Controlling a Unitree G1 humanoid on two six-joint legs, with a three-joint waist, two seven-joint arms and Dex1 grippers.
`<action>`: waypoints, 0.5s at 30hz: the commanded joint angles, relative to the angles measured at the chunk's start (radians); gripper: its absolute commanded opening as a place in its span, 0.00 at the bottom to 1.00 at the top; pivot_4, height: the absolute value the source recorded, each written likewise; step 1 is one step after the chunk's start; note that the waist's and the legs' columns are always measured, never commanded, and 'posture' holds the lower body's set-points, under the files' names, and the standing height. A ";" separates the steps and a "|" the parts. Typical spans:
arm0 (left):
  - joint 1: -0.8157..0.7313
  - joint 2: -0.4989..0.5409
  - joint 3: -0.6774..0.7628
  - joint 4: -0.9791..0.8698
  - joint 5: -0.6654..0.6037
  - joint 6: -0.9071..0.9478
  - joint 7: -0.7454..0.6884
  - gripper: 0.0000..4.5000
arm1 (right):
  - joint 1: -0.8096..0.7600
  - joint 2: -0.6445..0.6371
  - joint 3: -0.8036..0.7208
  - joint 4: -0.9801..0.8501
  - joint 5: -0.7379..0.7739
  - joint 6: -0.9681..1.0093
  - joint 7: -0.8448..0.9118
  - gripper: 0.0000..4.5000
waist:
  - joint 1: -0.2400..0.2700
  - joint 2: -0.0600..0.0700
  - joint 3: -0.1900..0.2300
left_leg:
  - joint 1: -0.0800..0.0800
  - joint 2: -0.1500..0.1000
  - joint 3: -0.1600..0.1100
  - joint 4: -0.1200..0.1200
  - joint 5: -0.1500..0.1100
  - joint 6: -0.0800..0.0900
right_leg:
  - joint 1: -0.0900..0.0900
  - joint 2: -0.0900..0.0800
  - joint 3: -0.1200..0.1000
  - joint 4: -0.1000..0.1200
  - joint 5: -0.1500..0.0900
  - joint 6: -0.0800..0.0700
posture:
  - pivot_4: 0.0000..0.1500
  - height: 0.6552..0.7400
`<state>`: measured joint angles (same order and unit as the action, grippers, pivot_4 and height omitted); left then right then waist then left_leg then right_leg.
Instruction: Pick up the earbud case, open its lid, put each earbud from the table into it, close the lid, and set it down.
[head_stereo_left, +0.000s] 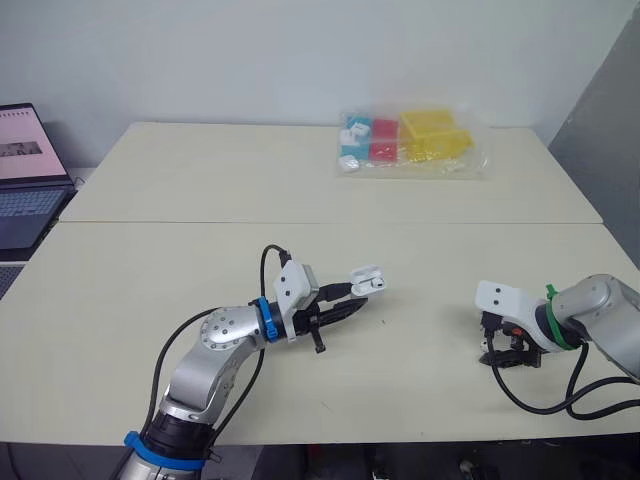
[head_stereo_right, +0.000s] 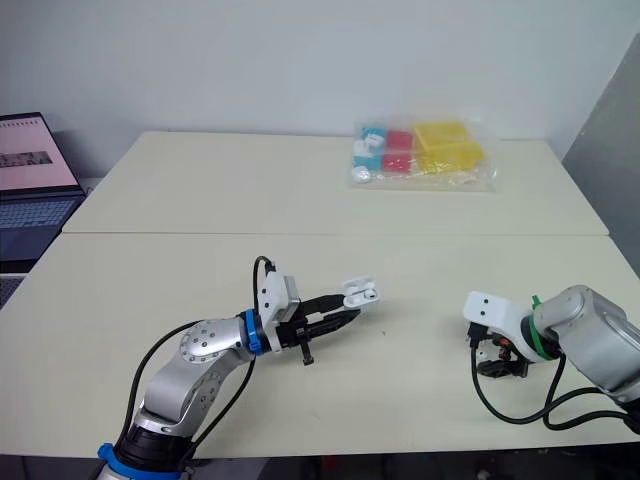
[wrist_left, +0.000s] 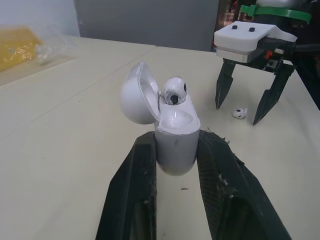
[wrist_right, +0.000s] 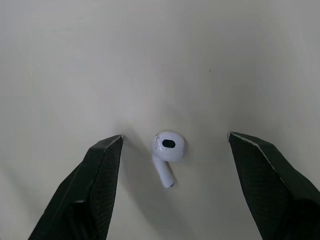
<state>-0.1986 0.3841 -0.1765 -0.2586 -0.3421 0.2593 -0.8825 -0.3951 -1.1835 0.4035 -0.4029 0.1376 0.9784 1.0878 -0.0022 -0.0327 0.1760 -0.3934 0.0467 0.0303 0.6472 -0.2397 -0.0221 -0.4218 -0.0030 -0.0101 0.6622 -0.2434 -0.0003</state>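
Right wrist view shows the right hand (wrist_right: 175, 135) wide open astride the loose earbud (wrist_right: 167, 152) on the desk (wrist_right: 75, 60), likely needing to lower and pinch next, while the left hand (wrist_left: 177, 136) clamps the open-lidded earbud case (wrist_left: 174, 150).

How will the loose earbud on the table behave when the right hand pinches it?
The earbud looks small, hard and glossy, so it may slip out of the open right hand. Its round head could let it roll.

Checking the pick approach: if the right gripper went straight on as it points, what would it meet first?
Probably the loose earbud on the table, between the fingers of the open right gripper; depth is unclear.
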 joint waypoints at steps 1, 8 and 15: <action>0.002 -0.009 -0.009 -0.019 -0.003 -0.018 0.007 0.17 | -0.021 -0.003 0.012 -0.006 -0.028 -0.026 0.010 0.78 | 0.000 0.000 0.000 | 0.000 0.000 0.000 0.000 0.000 0.000 | 0.000 0.000 0.000 0.000 0.000 0.000 | 1.00 0.95; -0.001 -0.015 -0.014 -0.016 -0.001 -0.021 0.013 0.17 | -0.007 -0.008 0.026 -0.007 -0.067 -0.064 0.023 0.74 | 0.000 0.000 0.000 | 0.000 0.000 0.000 0.000 0.000 0.000 | 0.000 0.000 0.000 0.000 0.000 0.000 | 1.00 0.95; -0.006 -0.021 -0.017 -0.010 0.003 -0.023 0.016 0.17 | 0.006 -0.019 0.019 -0.020 -0.077 -0.076 0.041 0.24 | 0.000 0.000 0.000 | 0.000 0.000 0.000 0.000 0.000 0.000 | 0.000 0.000 0.000 0.000 0.000 0.000 | 1.00 0.95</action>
<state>-0.1979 0.3685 -0.1894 -0.2585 -0.3334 0.2555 -0.8654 -0.3951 -1.1835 0.4272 -0.4117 0.0790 0.9048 1.1262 -0.0022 -0.0328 0.1759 -0.3933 0.0466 0.0304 0.6474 -0.2397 -0.0221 -0.4215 -0.0031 -0.0100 0.6622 -0.2433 -0.0003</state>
